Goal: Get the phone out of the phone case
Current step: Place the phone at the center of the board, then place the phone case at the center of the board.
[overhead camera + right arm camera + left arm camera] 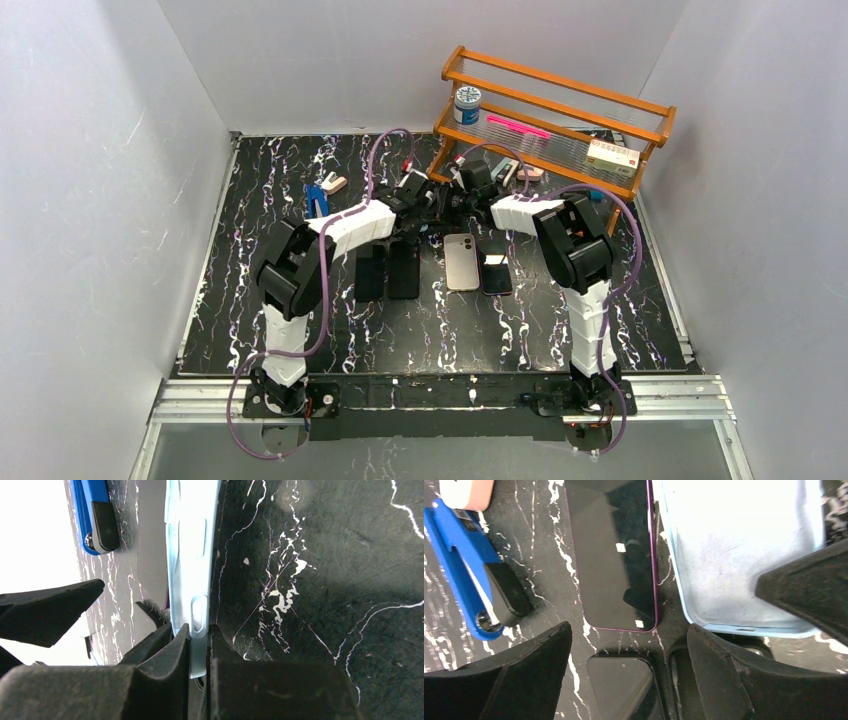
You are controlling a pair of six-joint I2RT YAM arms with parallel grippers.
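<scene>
Left hand is closest to the lens: black padded fingers spread apart, nothing between them, hovering low over the black marbled tabletop. Dark-screened phone with purple rim lies flat, screen up, just left of the light blue silicone case, with a narrow gap between. Case interior looks empty, so removal looks done. Left to do: release case, back off. Right hand is clamped on one case wall.

Top view: bright, even light, soft shadows. The phone case glares nearly white in the left wrist view; left of it, the right wrist view burns out white.
</scene>
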